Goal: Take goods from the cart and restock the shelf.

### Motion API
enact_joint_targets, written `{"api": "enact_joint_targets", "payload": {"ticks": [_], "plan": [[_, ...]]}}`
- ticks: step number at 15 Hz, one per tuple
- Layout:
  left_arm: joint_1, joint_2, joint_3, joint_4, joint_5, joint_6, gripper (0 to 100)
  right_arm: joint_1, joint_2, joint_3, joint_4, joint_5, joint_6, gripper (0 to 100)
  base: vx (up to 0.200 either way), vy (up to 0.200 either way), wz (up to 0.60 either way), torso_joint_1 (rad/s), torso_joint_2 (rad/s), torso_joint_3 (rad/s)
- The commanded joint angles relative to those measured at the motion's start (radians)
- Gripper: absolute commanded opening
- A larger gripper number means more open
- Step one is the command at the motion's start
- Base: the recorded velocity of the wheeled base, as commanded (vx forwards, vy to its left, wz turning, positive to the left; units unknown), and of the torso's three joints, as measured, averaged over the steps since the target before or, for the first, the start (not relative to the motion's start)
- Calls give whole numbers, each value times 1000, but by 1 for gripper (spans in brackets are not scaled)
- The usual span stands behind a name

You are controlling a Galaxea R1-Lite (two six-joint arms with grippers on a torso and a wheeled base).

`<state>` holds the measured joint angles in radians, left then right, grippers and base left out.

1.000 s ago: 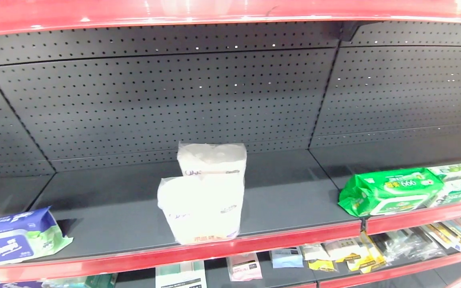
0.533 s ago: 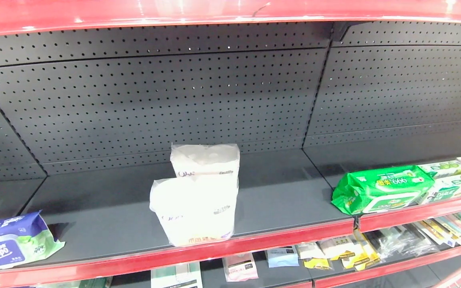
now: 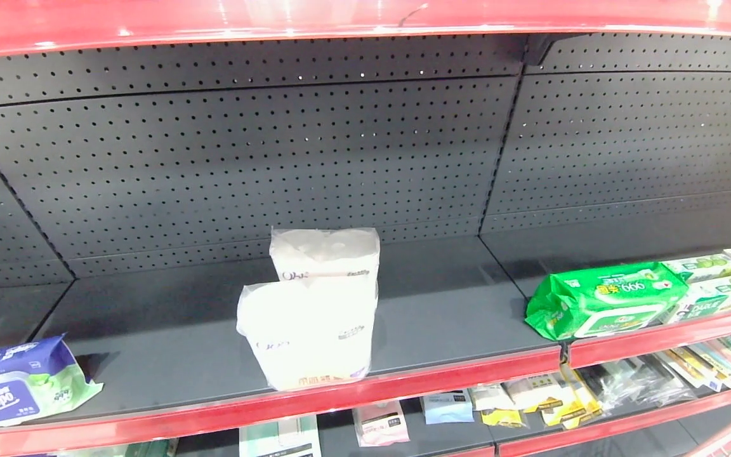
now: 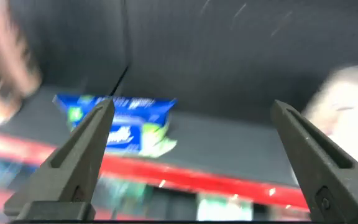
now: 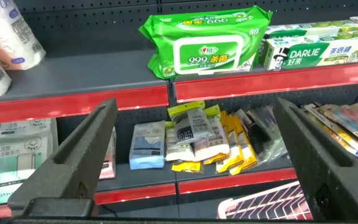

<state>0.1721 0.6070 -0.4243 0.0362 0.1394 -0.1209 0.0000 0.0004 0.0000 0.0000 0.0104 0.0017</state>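
Note:
Two white paper-roll packs point(image 3: 315, 317) stand one behind the other at the middle of the dark shelf point(image 3: 454, 317). A blue wipes pack point(image 3: 16, 384) lies at its left front and a green wipes pack point(image 3: 606, 298) at its right front. My left gripper point(image 4: 192, 104) is open and holds nothing; the blue wipes pack point(image 4: 120, 121) lies beyond it on the shelf. My right gripper point(image 5: 196, 102) is open with nothing in it, in front of the shelf edge below the green wipes pack point(image 5: 204, 40). A corner of the wire cart point(image 5: 266, 208) shows close below it.
Green boxed goods point(image 3: 714, 279) sit right of the green pack. The lower shelf point(image 5: 229, 180) holds several small packets point(image 5: 197, 134). A red price rail point(image 3: 276, 400) runs along the shelf front, and another red shelf point(image 3: 340, 16) hangs overhead. Perforated back panels close the rear.
The head camera has swung a little, so the whole picture slid left in the first half second. The goods on the shelf have not moved.

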Motion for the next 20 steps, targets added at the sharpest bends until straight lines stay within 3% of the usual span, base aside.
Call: {"api": "enact_joint_targets", "payload": {"ticks": [1, 4, 7, 10, 18, 20], "plan": [[-79, 456, -73, 18, 43, 0, 100, 0, 0, 0, 0, 0, 0, 100, 0, 0, 0, 0, 0, 0], [-155, 651, -67, -25, 36, -14, 100, 0, 0, 0, 0, 0, 0, 100, 0, 0, 0, 0, 0, 0], [-290, 826, -68, -165, 42, -164, 100, 0, 0, 0, 0, 0, 0, 100, 0, 0, 0, 0, 0, 0], [-362, 915, -65, -168, 42, -178, 100, 0, 0, 0, 0, 0, 0, 100, 0, 0, 0, 0, 0, 0], [-381, 1057, -111, -173, 34, -175, 100, 0, 0, 0, 0, 0, 0, 100, 0, 0, 0, 0, 0, 0], [-393, 1062, -114, -174, 6, -177, 100, 0, 0, 0, 0, 0, 0, 100, 0, 0, 0, 0, 0, 0]]}}
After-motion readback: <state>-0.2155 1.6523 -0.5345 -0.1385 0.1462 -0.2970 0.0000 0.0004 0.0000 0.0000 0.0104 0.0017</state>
